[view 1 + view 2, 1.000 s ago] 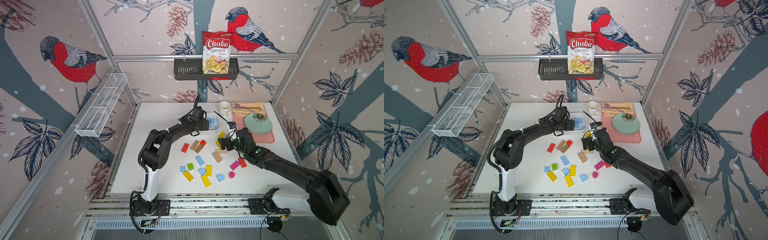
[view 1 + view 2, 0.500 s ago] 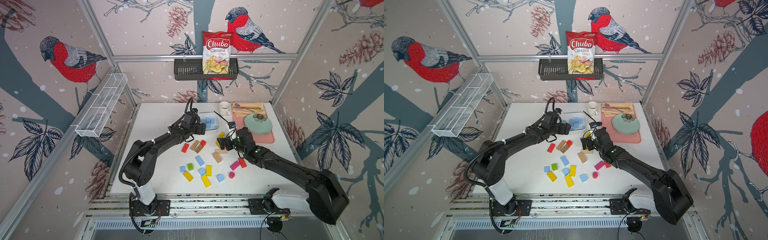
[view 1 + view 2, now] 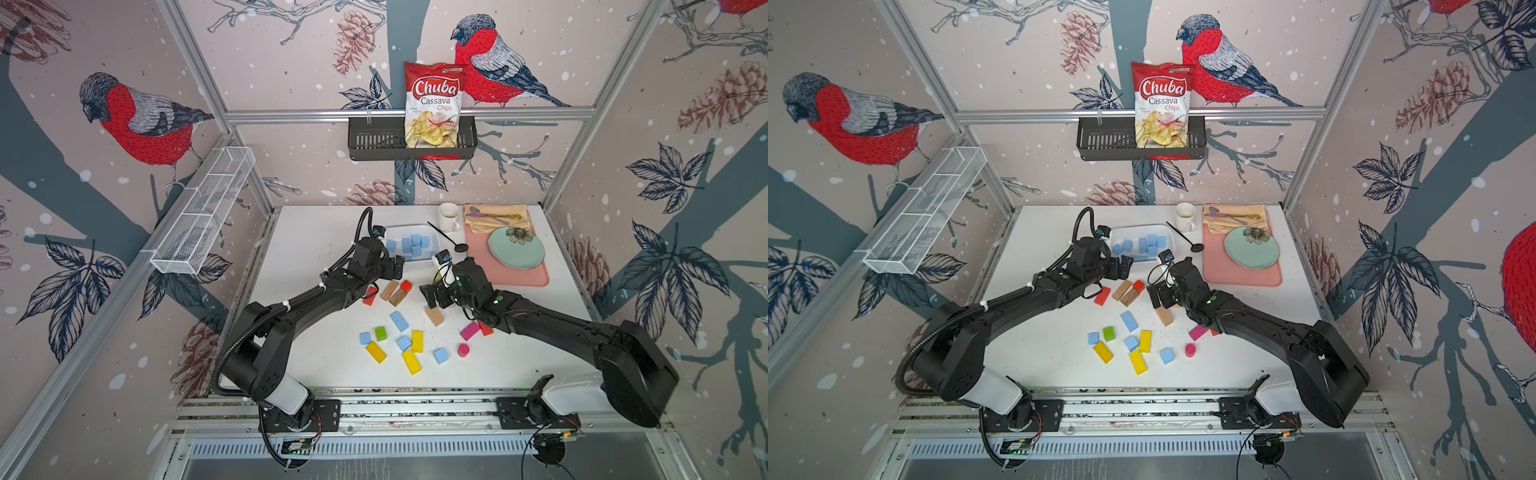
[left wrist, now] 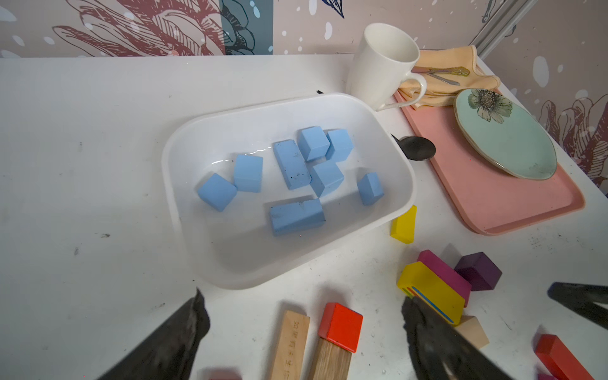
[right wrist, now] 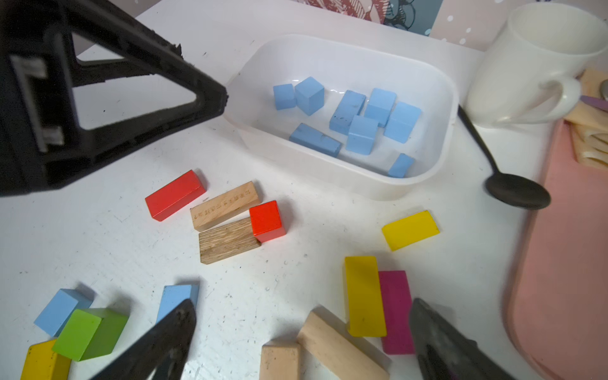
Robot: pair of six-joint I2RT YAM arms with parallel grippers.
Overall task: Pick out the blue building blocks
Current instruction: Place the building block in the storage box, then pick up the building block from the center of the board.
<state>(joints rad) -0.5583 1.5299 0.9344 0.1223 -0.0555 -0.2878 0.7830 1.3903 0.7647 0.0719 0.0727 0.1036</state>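
Here, roughly eight blue building blocks lie in the white tub.

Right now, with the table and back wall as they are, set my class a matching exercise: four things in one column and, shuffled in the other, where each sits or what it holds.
Column one
1. chips bag
2. mint plate
3. black spoon
4. white tub

Column two
A. holds blue blocks
B. on the pink tray
C. on the table, between the white tub and the pink tray
D. in the black wall basket

Pairs: 1-D, 2-B, 3-C, 4-A
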